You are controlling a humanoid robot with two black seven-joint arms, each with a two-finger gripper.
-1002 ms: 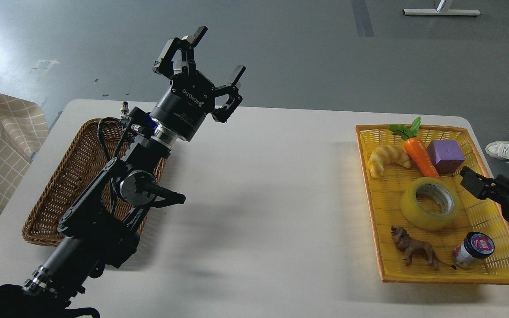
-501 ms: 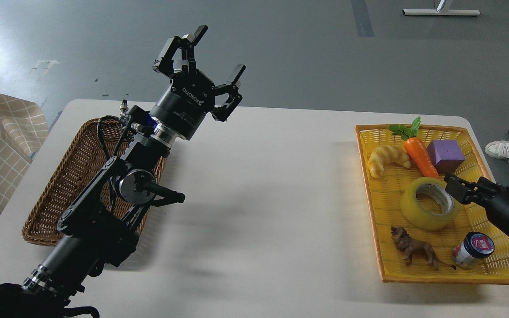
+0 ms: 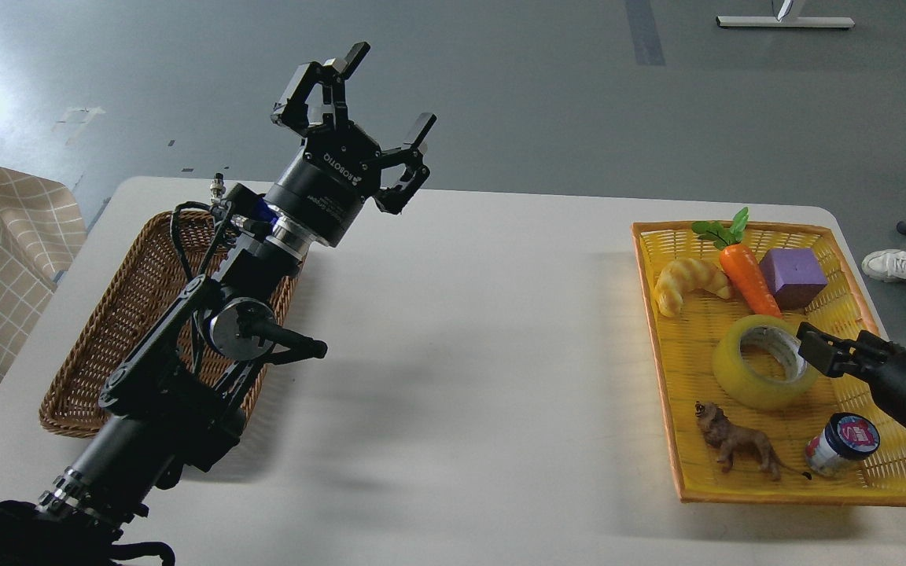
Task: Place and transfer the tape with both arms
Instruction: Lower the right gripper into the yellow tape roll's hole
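The tape [image 3: 738, 379], a wide translucent yellow roll with a grey-white core, lies flat in the middle of the yellow tray [image 3: 885, 481] at the right. My right gripper [image 3: 838, 344] comes in from the right edge, low over the tray. Its two fingers stand apart, and the nearer fingertip [image 3: 811, 348] is at the tape's right rim. It holds nothing. My left gripper [image 3: 390, 90] is raised high above the table's far left part, open and empty, far from the tape.
A brown wicker basket [image 3: 91, 346] sits at the left, partly under my left arm. The tray also holds a croissant toy [image 3: 689, 281], a carrot [image 3: 745, 275], a purple block [image 3: 793, 277], a lion figure [image 3: 736, 444] and a small jar [image 3: 842, 444].
My right gripper has moved left and slightly down, from the tray's right side to the tape's right rim. The left arm has barely shifted.
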